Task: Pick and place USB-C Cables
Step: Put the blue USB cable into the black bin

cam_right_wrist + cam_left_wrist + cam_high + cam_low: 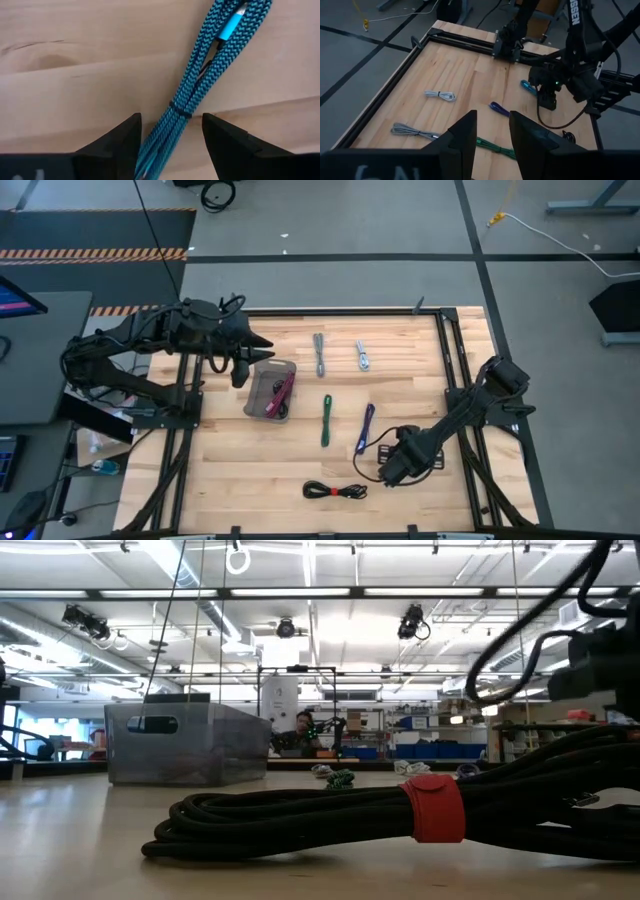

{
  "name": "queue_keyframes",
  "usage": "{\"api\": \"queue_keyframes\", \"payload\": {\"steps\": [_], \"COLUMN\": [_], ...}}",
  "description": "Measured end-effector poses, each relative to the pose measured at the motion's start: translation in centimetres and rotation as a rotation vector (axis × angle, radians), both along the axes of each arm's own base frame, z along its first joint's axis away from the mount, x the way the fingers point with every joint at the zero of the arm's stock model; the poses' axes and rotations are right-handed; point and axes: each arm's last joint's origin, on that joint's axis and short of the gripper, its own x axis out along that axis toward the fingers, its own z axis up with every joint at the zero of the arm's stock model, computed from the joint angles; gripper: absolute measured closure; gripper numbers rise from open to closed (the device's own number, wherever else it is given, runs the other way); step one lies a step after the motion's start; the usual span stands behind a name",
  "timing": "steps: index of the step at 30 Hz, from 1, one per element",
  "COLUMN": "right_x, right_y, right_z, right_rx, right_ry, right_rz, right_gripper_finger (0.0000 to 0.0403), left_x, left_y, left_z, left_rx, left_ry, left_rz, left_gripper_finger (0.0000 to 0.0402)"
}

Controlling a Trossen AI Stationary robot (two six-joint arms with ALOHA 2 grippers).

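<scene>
Over on the left, the left claw [238, 370] hovers by the grey tray [256, 386], fingers parted with nothing between them, a magenta cable [281, 394] lying inside. Moving across the desk [300, 460]: grey cable [319, 354], silver cable [363, 356], green cable [326, 420], purple cable [366, 427], and the black red-tied cable [335, 491] near the front. On the right, the right claw [171, 132] sits low, fingers wide, straddling the teal cable [200, 90] but not yet gripping. My advice: drop straight down, keep the bundle centred, and pinch near its tie.

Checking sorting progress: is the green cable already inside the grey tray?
No, the green cable lies on the bare wood beside the grey tray.
</scene>
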Motion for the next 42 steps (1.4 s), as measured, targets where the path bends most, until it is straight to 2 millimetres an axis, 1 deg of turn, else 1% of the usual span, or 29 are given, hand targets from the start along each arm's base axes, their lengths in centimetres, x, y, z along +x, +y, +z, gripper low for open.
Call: {"api": "queue_keyframes", "payload": {"steps": [3, 6, 8, 11, 12, 13, 16, 18, 21, 24, 28, 30, 33, 35, 36, 38, 39, 40, 42], "right_x": [0.3, 0.5, 0.6, 0.7, 0.6, 0.6, 0.2, 0.0, 0.2, 0.4, 0.5, 0.2, -0.4, -0.7, -0.8, -0.9, -0.8, -0.8, -0.5], "right_y": [0.1, 0.0, 0.0, 0.0, 0.1, 0.1, 0.1, -0.2, -0.6, -1.3, -2.3, -2.8, -3.6, -4.0, -4.1, -4.3, -4.3, -4.3, -4.5], "right_z": [-0.6, -1.0, -1.0, -0.9, -0.8, -0.6, 0.1, 0.9, 3.5, 7.0, 12.8, 15.8, 20.1, 22.4, 23.3, 24.8, 25.3, 25.5, 25.8], "right_rx": [-0.011, -0.03, -0.035, -0.039, -0.039, -0.039, -0.048, -0.084, -0.138, -0.251, -0.426, -0.527, -0.698, -0.792, -0.828, -0.882, -0.904, -0.922, -0.948], "right_ry": [0.005, -0.006, -0.02, -0.042, -0.048, -0.058, -0.081, -0.119, -0.275, -0.45, -0.666, -0.754, -0.837, -0.87, -0.886, -0.908, -0.918, -0.919, -0.916], "right_rz": [-0.002, 0.007, 0.013, 0.022, 0.031, 0.041, 0.05, 0.071, 0.143, 0.274, 0.499, 0.583, 0.69, 0.755, 0.783, 0.851, 0.882, 0.917, 0.962], "right_gripper_finger": [0.0201, 0.0232, 0.0271, 0.0351, 0.0372, 0.038, 0.0379, 0.0381, 0.0381, 0.0381, 0.0381, 0.0381, 0.0381, 0.0381, 0.0381, 0.0381, 0.0381, 0.0381, 0.0381], "left_x": [0.0, 0.0, 0.0, -0.1, -0.1, -0.1, -0.2, -0.2, -0.3, -0.3, -0.2, -0.1, 0.4, 1.2, 1.5, 3.0, 3.6, 4.2, 6.3], "left_y": [0.0, 0.0, 0.0, 0.0, 0.0, 0.0, 0.0, 0.0, 0.0, 0.0, 0.0, 0.0, 0.0, 0.0, -0.1, -0.2, -0.3, -0.4, -0.5], "left_z": [0.0, 0.0, 0.0, -0.1, -0.2, -0.2, -0.3, -0.4, -0.5, -0.5, -0.3, -0.1, 0.3, 0.7, 0.8, 1.0, 1.3, 1.1, 0.9], "left_rx": [-0.001, -0.011, -0.014, -0.022, -0.024, -0.025, -0.026, -0.026, -0.026, -0.026, -0.024, -0.016, -0.014, -0.014, -0.02, -0.04, -0.05, -0.062, -0.07], "left_ry": [0.001, 0.0, 0.002, 0.009, 0.014, 0.017, 0.031, 0.043, 0.053, 0.053, 0.037, 0.012, -0.043, -0.099, -0.121, -0.188, -0.232, -0.242, -0.3], "left_rz": [0.0, 0.006, 0.007, 0.011, 0.012, 0.013, 0.013, 0.013, 0.013, 0.013, 0.012, 0.008, 0.001, -0.034, -0.064, -0.14, -0.184, -0.221, -0.275], "left_gripper_finger": [0.028, 0.028, 0.028, 0.028, 0.028, 0.028, 0.028, 0.028, 0.028, 0.028, 0.028, 0.028, 0.028, 0.028, 0.028, 0.028, 0.028, 0.028, 0.028]}}
